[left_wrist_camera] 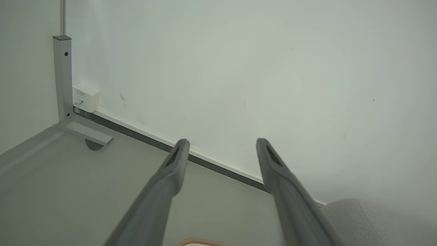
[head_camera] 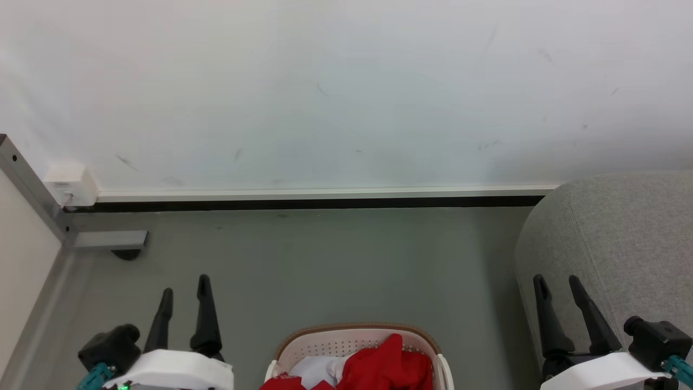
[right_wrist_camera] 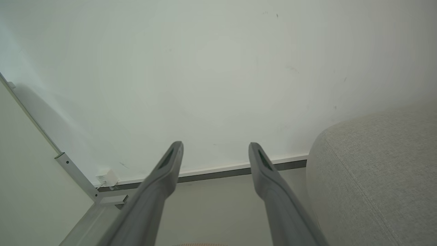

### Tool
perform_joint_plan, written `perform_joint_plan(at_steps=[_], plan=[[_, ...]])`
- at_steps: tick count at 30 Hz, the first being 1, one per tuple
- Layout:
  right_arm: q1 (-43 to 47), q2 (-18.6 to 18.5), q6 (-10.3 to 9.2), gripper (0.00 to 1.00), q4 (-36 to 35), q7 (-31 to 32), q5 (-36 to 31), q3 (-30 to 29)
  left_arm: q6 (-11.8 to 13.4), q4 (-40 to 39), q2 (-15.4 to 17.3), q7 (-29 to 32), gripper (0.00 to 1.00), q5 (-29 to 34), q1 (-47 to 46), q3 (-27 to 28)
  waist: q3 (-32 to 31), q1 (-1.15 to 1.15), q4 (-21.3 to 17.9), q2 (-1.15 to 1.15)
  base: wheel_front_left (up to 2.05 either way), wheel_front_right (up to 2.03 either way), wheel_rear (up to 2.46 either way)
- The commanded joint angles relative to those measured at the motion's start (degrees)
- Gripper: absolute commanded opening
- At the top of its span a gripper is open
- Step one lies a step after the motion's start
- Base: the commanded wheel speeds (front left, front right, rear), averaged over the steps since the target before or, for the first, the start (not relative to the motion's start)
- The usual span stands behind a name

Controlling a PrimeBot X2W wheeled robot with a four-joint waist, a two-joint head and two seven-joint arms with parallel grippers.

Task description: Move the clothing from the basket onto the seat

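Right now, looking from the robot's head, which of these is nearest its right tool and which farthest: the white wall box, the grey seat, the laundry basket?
1. The seat: right beside the right tool, on its right side.
2. The basket: to the tool's left, at the bottom middle, holding the red clothing.
3. The white wall box: far left, low on the wall.

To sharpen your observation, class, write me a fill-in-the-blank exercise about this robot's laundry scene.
1. The red clothing lies inside the ____.
2. The grey seat stands on the robot's ____ side.
3. The jaws of the left gripper and the right gripper both stand ____.
Missing words: basket; right; open.
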Motion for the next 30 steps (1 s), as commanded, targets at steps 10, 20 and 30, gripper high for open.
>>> perform_joint_plan(at_steps=[10,20,30], plan=[[-1.29,0.23,-0.08,1.0,0.67,-1.88,-5.98,0.64,1.17,-0.68,0.53,-1.98,1.0,6.52,-0.45,-0.85,-0.16,0.0,-0.12,0.0,0.0,0.0,0.0],[-1.6,0.31,-0.09,1.0,0.88,-2.99,-10.09,1.41,1.87,-0.61,0.57,-3.24,1.0,10.96,-0.54,-1.27,-0.24,0.0,-0.19,0.0,0.0,0.0,0.0],[-1.62,0.2,-0.1,1.0,0.64,-4.04,-13.65,2.0,2.95,-0.85,0.62,-4.3,1.0,14.95,-0.53,-1.88,-0.36,0.0,-0.17,0.0,0.0,0.0,0.0]])
